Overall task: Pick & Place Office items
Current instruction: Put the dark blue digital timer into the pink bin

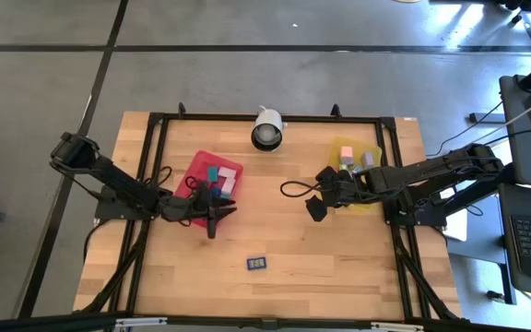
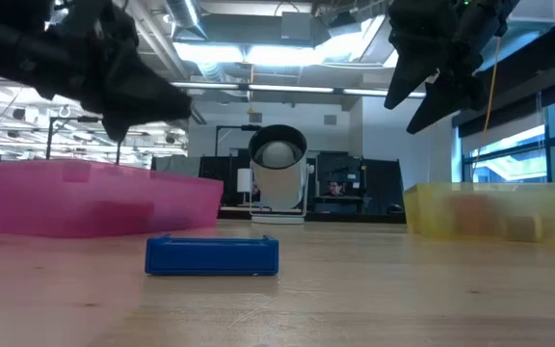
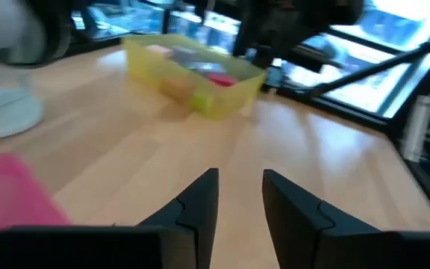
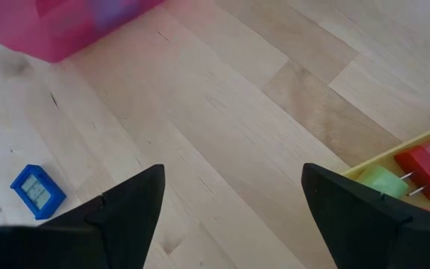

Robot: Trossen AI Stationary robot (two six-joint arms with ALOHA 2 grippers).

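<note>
Small coloured office items lie in the red tray [image 1: 192, 171], among them a teal piece [image 1: 212, 173] and a pink one [image 1: 228, 175]. Others lie in the yellow tray [image 1: 376, 152], such as a red piece [image 4: 428, 168] and a green one [image 4: 383, 183]. One blue, white-labelled piece [image 1: 257, 264] lies flat on the bare wood near the front edge. My left gripper [image 3: 241, 179] hovers at the red tray's near right corner, pointing almost level toward the yellow tray, its fingers drawn nearly together with nothing between them. My right gripper [image 4: 234, 179] hangs open and holds nothing, above the wood just left of the yellow tray.
A round white-and-black device [image 1: 266, 129] stands at the table's far edge between the two trays. Bare wood lies between the trays and around the blue piece [image 2: 212, 256]. A black frame [image 1: 155, 120] runs along the table's edges.
</note>
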